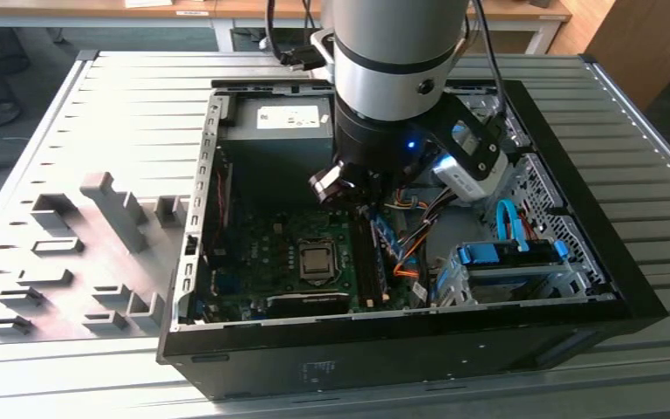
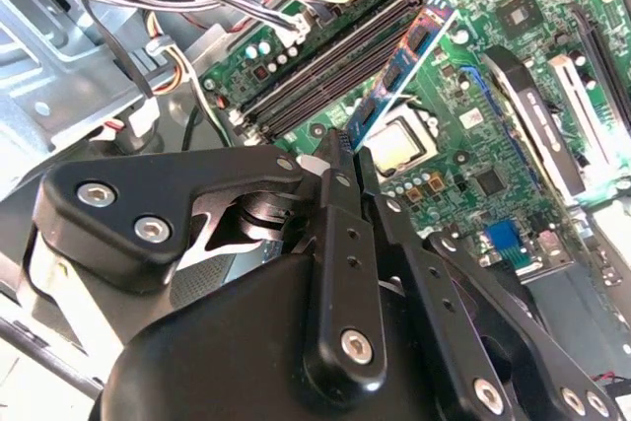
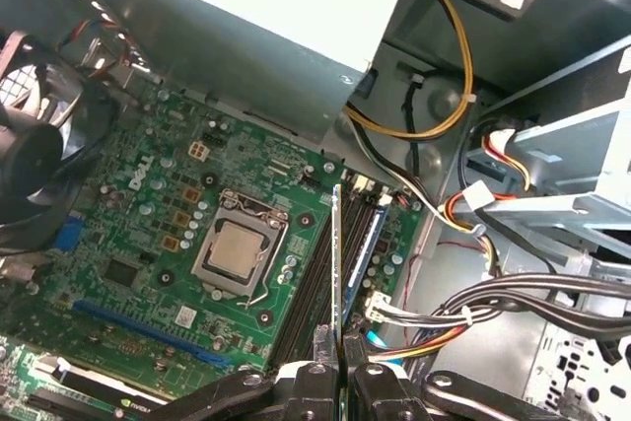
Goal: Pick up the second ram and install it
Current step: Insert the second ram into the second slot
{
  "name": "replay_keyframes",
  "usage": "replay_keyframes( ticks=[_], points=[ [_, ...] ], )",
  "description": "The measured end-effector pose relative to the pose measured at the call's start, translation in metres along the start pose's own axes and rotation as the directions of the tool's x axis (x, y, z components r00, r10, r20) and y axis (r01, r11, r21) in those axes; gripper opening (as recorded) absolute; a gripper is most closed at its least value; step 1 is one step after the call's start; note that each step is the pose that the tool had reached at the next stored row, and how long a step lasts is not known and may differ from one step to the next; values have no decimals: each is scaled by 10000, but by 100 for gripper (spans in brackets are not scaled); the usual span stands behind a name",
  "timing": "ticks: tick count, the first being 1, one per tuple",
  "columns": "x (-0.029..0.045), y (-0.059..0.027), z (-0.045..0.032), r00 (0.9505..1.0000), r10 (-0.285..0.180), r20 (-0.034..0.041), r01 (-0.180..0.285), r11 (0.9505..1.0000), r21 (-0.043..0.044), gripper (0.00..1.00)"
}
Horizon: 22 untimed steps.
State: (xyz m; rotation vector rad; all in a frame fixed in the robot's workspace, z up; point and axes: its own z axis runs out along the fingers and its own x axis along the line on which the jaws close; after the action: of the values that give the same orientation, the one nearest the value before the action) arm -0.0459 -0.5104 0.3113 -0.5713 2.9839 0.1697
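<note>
- My tool (image 2: 348,150) is clamped on one short end of the second ram (image 2: 399,71).
- I see the board held tilted over the dark memory slots (image 2: 315,66), beside the processor socket (image 3: 237,253).
- The open computer case (image 1: 370,358) lies on the table (image 1: 114,96).

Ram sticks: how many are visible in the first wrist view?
2. The held ram is edge-on in the hand. The seated ram, blue, stands just beside it. More may be hidden.

Exterior view: high, angled down into open computer case (image 1: 428,349) on worktop (image 1: 137,87). Both wrist views: close, past fingers (image 2: 340,234), sharing motherboard (image 3: 148,194), CPU socket (image 3: 240,251).
</note>
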Motion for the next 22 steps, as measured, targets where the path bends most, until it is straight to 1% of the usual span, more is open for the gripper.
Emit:
replay_keyframes(
  ticks=[6,11,22],
  points=[
    [0,0,2,9993,377,36,-377,9993,44,14],
    [0,0,3,9984,565,53,-566,9984,65,14],
    [0,0,3,9983,581,55,-582,9983,68,14]
  ],
)
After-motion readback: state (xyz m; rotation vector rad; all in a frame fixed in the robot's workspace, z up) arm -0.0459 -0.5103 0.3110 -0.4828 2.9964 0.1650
